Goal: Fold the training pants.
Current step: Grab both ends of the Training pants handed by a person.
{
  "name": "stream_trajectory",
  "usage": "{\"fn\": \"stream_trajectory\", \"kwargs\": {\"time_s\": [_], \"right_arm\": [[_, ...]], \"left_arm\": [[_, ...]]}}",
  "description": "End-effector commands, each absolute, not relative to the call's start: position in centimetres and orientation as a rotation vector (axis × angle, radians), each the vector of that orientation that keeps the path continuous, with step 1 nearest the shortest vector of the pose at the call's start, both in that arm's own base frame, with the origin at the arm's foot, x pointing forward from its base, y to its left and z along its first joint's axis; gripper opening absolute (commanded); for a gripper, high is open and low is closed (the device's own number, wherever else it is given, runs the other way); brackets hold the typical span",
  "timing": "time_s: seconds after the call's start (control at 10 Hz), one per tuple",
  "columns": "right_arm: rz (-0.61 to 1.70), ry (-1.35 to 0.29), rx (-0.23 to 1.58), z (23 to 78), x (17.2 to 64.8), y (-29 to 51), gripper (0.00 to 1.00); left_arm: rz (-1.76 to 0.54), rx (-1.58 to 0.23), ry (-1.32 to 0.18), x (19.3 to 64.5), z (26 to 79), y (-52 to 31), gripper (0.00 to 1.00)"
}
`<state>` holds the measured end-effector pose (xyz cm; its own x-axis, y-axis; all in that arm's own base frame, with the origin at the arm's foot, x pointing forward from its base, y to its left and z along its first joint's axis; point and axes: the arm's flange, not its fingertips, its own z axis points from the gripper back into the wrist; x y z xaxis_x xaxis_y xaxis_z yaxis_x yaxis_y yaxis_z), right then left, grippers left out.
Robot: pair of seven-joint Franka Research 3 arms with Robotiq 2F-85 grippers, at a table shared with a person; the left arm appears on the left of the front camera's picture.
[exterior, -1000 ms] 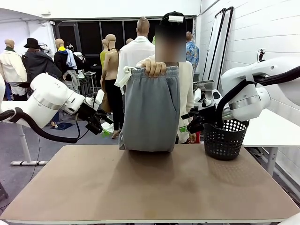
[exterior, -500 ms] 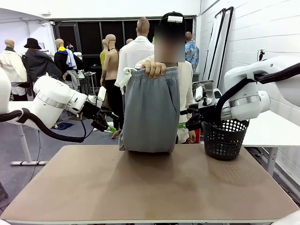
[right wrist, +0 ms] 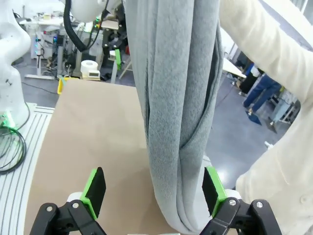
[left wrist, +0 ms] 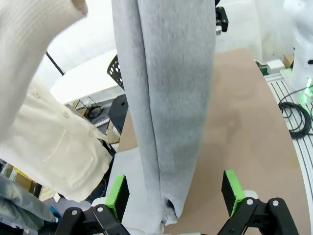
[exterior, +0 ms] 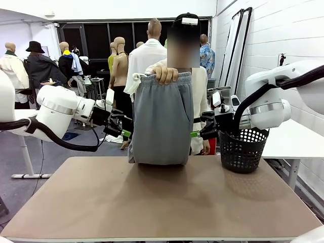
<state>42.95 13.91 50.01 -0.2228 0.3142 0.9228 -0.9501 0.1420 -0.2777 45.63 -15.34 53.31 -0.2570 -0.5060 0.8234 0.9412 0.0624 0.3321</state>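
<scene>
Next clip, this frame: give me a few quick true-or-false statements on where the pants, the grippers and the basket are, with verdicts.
1. The training pants lie flat on the table. False: a person's hand holds them up by the waistband, so they hang at the table's far edge.
2. The left gripper and the right gripper both have open jaws. True.
3. A black basket stands on the table's right side. True.
4. The right gripper reaches into the basket. False: it is beside the hanging pants, to the left of the basket.
</scene>
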Motion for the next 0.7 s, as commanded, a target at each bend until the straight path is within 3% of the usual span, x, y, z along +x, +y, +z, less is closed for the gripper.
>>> {"fn": "stream_trajectory", "kwargs": {"time_s": [0.0,0.5,0.6], "right_arm": [[1.388,-1.266,0.779,50.4,44.0,14.0,1.0],[1.409,-1.31,0.82,51.8,43.7,15.2,1.0],[1.388,-1.301,0.801,51.7,43.4,15.1,1.0]], "left_arm": [[-1.513,-0.618,-1.157,46.1,53.1,-15.6,1.0],[-1.419,-0.731,-1.187,45.8,54.7,-16.3,1.0],[-1.485,-0.676,-1.154,45.2,54.1,-16.4,1.0]]}}
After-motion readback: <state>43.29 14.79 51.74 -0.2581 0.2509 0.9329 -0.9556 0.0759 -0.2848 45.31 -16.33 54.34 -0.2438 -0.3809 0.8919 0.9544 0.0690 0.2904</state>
